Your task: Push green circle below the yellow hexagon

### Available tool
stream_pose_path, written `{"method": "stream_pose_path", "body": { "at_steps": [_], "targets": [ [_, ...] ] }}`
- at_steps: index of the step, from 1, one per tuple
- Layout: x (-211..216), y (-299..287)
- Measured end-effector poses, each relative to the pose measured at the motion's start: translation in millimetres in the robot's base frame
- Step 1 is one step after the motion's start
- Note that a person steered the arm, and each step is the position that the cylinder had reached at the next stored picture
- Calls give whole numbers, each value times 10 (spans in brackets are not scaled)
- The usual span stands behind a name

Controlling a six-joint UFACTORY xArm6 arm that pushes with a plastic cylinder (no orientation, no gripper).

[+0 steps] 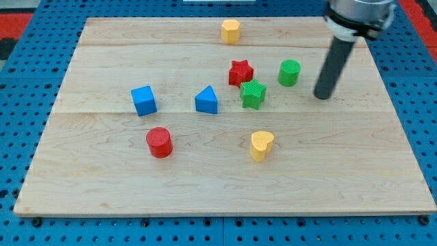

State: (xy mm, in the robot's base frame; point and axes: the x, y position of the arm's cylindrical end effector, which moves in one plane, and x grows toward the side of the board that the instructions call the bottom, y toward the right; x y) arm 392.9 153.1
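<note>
The green circle (289, 72) stands on the wooden board right of centre, toward the view's top. The yellow hexagon (231, 31) sits near the board's top edge, up and to the left of the green circle. My tip (322, 96) rests on the board just right of and slightly below the green circle, a short gap apart from it. The dark rod rises from the tip toward the view's top right.
A red star (240, 72) and a green star (252, 94) sit close together left of the green circle. A blue triangle (207, 100), a blue cube (144, 100), a red cylinder (159, 142) and a yellow heart (261, 145) lie further left and below.
</note>
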Motion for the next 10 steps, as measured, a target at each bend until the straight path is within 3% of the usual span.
{"method": "stream_pose_path", "body": {
  "at_steps": [1,2,3,7,9,10],
  "targets": [
    [-434,-460],
    [-585,-407],
    [-393,-161],
    [-400,-163],
    [-408,-445],
    [-496,-58]
  ]
}}
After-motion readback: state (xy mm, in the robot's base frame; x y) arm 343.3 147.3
